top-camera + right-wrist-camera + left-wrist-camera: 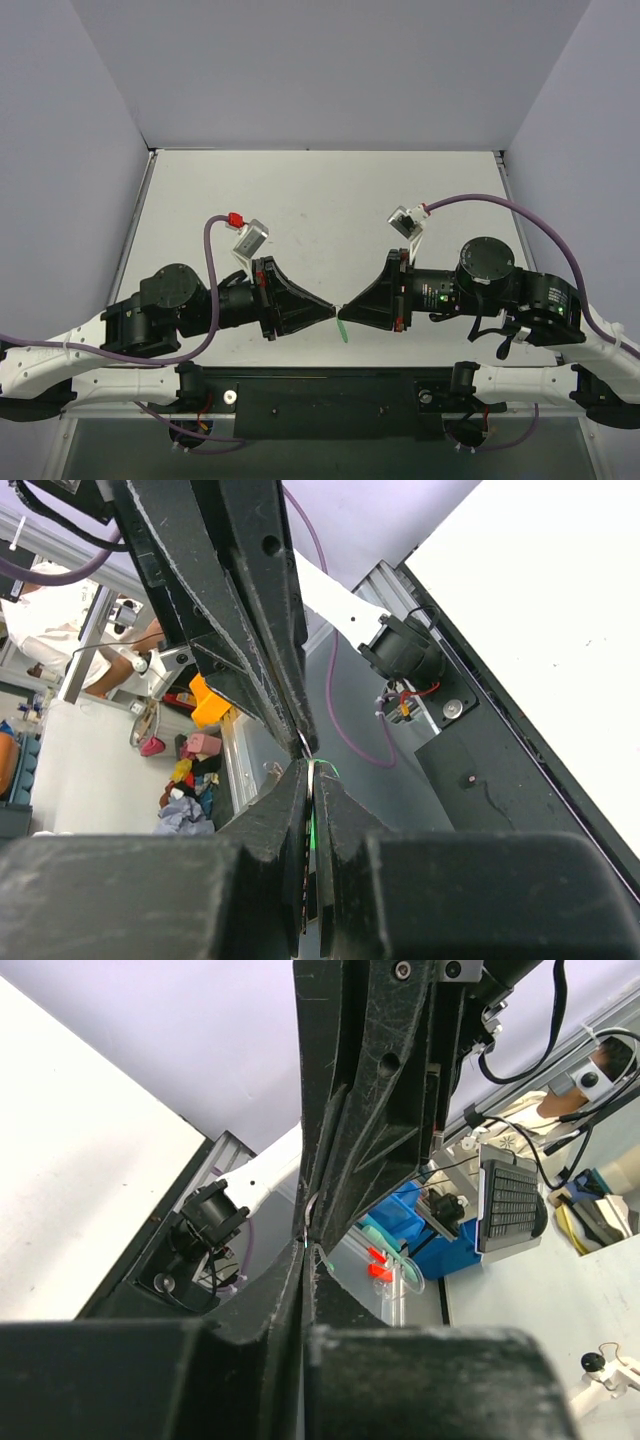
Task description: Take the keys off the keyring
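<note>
White bench point(300, 200) below: right gripper point(344, 311) clenches bright green plastic keyring point(341, 330), left gripper point(332, 311) seemingly clenches tiny silver metal key point(303, 742); light, slippery, so pinch its round head.

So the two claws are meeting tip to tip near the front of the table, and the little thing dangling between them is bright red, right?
Not quite: the dangling keyring is bright green, not red, as the top external view shows. The rest holds: the left gripper and right gripper meet tip to tip near the front of the table.
</note>
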Robot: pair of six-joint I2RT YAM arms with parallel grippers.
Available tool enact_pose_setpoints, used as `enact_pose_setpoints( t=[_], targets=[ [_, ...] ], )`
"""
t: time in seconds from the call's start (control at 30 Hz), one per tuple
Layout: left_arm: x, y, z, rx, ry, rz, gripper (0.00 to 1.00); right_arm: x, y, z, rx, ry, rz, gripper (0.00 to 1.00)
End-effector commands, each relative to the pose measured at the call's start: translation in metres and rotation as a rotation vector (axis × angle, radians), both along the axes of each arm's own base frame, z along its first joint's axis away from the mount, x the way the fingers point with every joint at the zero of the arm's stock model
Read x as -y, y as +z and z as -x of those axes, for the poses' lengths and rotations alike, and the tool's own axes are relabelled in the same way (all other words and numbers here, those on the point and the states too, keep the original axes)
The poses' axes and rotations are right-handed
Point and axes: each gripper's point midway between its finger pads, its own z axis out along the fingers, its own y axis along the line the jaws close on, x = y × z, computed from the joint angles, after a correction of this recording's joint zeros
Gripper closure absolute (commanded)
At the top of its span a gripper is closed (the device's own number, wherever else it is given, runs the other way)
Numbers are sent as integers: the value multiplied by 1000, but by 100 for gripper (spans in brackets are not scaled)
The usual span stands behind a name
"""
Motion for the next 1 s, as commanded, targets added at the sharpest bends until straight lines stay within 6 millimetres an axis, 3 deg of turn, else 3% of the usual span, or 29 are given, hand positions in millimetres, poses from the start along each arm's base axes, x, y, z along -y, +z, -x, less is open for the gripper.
enact_pose_setpoints(
  t=[0.0,0.13,0.3,0.57,0.97],
  targets=[
    [-1,21,1,21,-2,67,100,-7,14,0,6,15,-62,100],
    [0,22,4,31,-22,62,100,-7,14,2,1,27,-59,100],
    [0,2,8,34,-47,-63,100,5,13,3,31,18,-27,100],
    [-4,-12,28,43,-165,-173,100,20,7,8,39,26,19,100],
    [-14,-25,46,55,-271,-266,100,29,15,17,52,71,36,100]
  ],
)
